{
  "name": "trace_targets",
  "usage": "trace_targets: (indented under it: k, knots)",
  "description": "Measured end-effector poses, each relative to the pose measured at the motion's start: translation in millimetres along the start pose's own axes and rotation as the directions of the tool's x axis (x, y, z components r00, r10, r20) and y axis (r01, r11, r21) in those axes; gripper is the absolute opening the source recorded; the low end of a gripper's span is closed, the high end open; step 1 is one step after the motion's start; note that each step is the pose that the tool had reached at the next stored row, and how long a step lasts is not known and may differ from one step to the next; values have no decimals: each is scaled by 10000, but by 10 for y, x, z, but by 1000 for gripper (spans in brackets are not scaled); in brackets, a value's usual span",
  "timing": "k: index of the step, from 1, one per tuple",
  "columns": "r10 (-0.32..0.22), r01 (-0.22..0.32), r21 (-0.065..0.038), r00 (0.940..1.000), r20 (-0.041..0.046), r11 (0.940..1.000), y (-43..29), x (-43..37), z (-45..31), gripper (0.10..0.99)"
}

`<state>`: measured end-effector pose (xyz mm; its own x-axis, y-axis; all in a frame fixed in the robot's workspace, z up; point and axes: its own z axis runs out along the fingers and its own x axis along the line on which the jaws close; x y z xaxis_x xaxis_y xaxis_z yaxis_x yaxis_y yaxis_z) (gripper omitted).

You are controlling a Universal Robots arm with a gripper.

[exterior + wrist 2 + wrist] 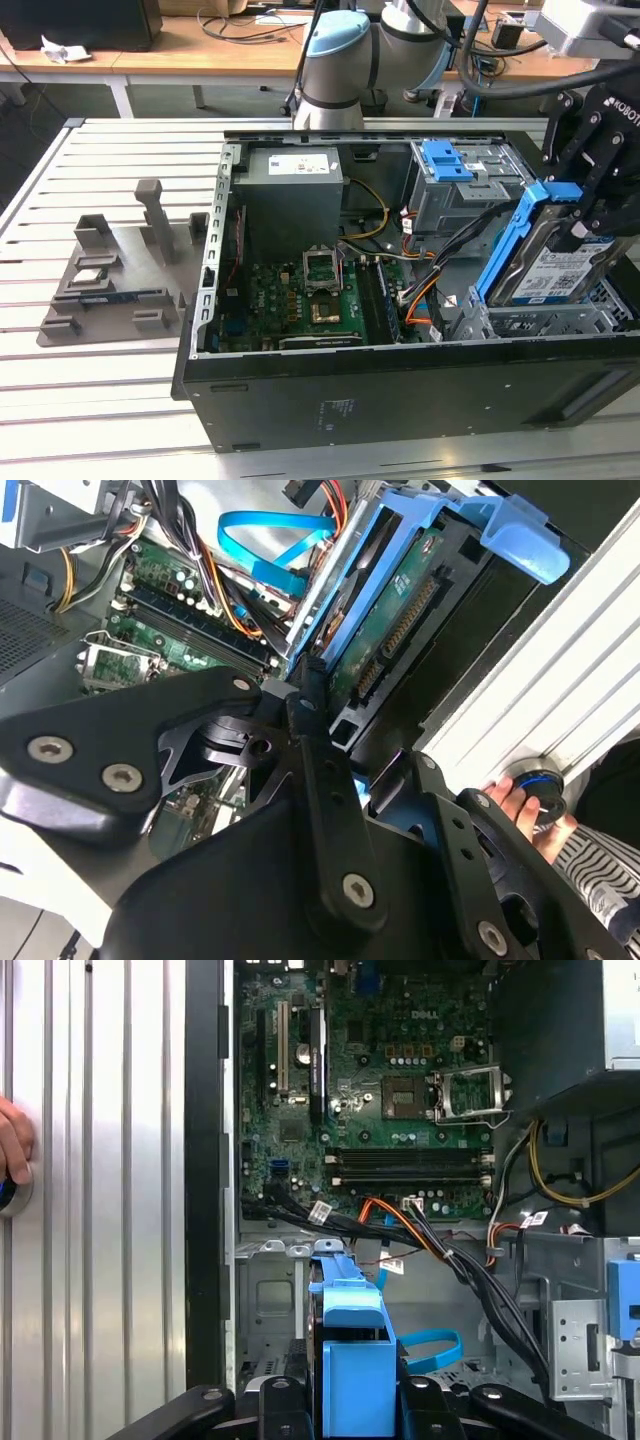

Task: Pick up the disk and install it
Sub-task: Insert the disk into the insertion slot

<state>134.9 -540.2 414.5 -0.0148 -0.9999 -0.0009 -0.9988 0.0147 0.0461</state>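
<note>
At the exterior view's right, the gripper (578, 208) is clamped on the disk (555, 268), tilted over its bay (540, 322) in the computer (400, 385): picked up, not yet seated.

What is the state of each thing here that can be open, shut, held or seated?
disk, held tilted over the drive cage, not seated.
gripper, jaws shut on the disk's blue frame.
computer case, lying on its side, panel off, inside exposed.
processor socket, cover flipped open.
hand, resting on a round button.
</note>
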Motion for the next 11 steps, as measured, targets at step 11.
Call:
trace_targets:
  k: [11]
  knots:
    - [0, 0, -1, 10000, -1, 10000, -9, 0, 199, 365]
